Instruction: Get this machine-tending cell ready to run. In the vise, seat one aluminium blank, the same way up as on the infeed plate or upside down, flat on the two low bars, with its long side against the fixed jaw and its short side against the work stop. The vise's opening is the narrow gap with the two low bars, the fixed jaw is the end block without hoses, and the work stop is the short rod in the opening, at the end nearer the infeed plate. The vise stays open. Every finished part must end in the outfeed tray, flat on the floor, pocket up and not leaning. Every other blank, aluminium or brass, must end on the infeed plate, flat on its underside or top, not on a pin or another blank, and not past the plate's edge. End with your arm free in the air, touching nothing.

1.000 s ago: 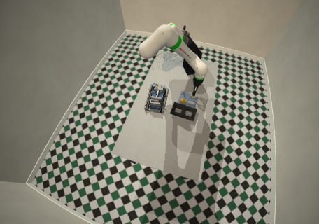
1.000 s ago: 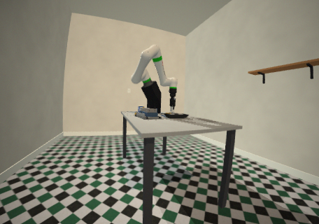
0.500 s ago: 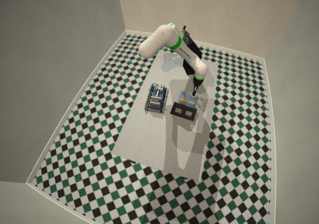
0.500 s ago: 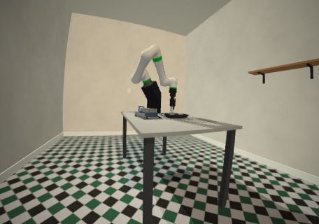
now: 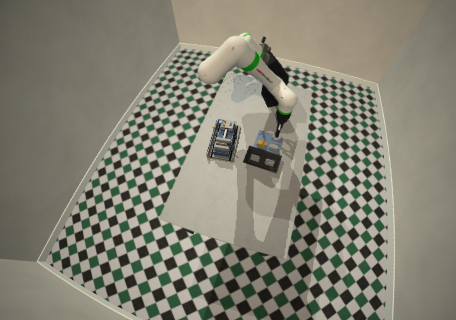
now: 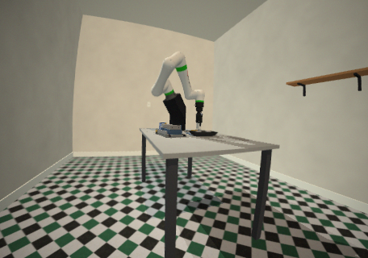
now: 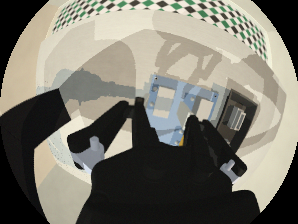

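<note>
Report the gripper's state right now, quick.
Gripper: part open, fingers holding nothing, hanging above the blue infeed plate.
</note>
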Controlling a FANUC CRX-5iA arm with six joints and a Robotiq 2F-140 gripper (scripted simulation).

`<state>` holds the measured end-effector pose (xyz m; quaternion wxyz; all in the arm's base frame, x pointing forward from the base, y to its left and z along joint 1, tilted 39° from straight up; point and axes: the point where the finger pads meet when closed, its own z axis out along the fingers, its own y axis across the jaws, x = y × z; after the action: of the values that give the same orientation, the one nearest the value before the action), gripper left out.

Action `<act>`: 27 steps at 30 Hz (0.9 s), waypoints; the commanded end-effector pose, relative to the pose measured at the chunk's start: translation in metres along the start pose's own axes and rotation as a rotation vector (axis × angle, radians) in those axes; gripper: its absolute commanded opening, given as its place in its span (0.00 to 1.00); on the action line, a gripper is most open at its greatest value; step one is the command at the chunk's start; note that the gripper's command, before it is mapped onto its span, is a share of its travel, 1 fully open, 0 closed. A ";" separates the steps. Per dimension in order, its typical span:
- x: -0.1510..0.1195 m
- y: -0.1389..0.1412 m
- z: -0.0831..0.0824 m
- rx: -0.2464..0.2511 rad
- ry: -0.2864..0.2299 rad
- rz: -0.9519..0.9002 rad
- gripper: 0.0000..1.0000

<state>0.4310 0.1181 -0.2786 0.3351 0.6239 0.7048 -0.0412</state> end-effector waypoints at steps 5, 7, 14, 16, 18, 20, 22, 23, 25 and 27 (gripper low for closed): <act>0.000 0.000 0.002 0.000 0.000 0.000 0.40; 0.000 0.000 0.003 0.000 0.000 0.000 0.40; 0.000 0.000 0.006 0.000 0.000 0.000 0.40; 0.000 0.000 0.007 0.000 0.000 0.000 0.40; 0.000 0.000 0.008 0.000 0.000 0.000 0.40; 0.000 0.000 0.009 0.000 0.000 0.000 0.40; 0.000 0.000 0.010 0.000 0.000 0.000 0.40; 0.000 0.000 0.010 0.000 0.000 0.000 0.40; 0.000 0.000 0.010 0.000 0.000 0.000 0.40; 0.000 0.000 0.011 0.000 0.000 0.000 0.40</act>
<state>0.4356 0.1128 -0.2870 0.3351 0.6240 0.7047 -0.0413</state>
